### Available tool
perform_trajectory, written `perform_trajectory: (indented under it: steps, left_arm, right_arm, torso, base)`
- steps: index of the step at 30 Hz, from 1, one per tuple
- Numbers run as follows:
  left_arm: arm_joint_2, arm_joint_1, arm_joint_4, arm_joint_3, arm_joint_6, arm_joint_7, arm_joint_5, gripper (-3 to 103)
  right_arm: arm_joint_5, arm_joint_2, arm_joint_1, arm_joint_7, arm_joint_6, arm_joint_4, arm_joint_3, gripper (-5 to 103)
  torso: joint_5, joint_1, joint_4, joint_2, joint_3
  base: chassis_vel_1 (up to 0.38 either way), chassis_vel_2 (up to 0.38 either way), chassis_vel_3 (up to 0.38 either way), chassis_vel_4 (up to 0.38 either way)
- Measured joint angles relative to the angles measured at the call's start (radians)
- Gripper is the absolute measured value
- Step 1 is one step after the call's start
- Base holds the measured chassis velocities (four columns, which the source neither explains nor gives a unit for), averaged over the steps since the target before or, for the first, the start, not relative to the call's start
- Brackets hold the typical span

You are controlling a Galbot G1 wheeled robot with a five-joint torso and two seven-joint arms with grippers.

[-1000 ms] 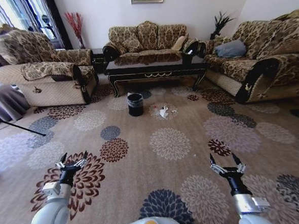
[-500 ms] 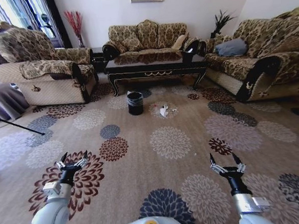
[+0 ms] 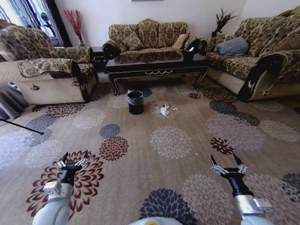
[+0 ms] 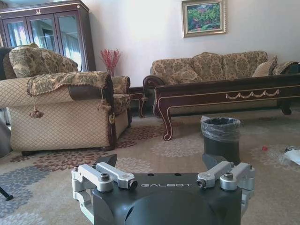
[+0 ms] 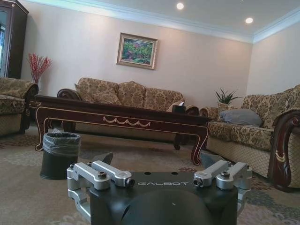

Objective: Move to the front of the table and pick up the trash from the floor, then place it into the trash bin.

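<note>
Trash (image 3: 164,110) beside trash bin (image 3: 135,102), table (image 3: 157,66) behind

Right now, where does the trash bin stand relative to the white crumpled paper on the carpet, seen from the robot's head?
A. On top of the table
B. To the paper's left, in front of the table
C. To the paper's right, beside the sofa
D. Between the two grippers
B: in the head view the trash bin stands on the floor left of the white crumpled paper, in front of the table.
</note>
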Motion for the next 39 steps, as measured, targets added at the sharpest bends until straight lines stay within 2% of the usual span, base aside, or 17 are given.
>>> perform_trajectory:
  steps: [18, 24, 32, 39]
  left_arm:
    - [-0.001, 0.001, 0.012, -0.003, -0.002, 0.002, -0.012, 100]
    - [-0.001, 0.012, 0.015, -0.002, -0.049, 0.04, -0.044, 100]
    - [-0.001, 0.009, 0.025, -0.001, -0.081, 0.045, -0.043, 100]
    - [-0.003, 0.008, 0.015, -0.001, -0.06, 0.039, -0.049, 100]
  right_arm:
    - [-0.013, 0.009, -0.003, 0.0, -0.003, -0.003, -0.005, 100]
    - [-0.027, 0.011, -0.002, 0.003, -0.022, -0.003, -0.008, 100]
    - [-0.033, 0.01, 0.006, 0.006, -0.022, -0.011, -0.011, 100]
    - [-0.028, 0.003, 0.012, 0.01, -0.021, -0.012, -0.011, 100]
  torso:
    - [0.0, -0.004, -0.0001, -0.072, -0.065]
    - [0.0, -0.004, 0.0, -0.085, -0.083]
    - [0.0, -0.004, 0.0, -0.085, -0.085]
    - [-0.0001, -0.004, 0.0, -0.085, -0.083]
  base:
    - [0.0, 0.0, 0.0, 0.0]
    - [0.0, 0.0, 0.0, 0.0]
    - [0.0, 0.0, 0.0, 0.0]
    - [-0.094, 0.085, 0.085, -0.083]
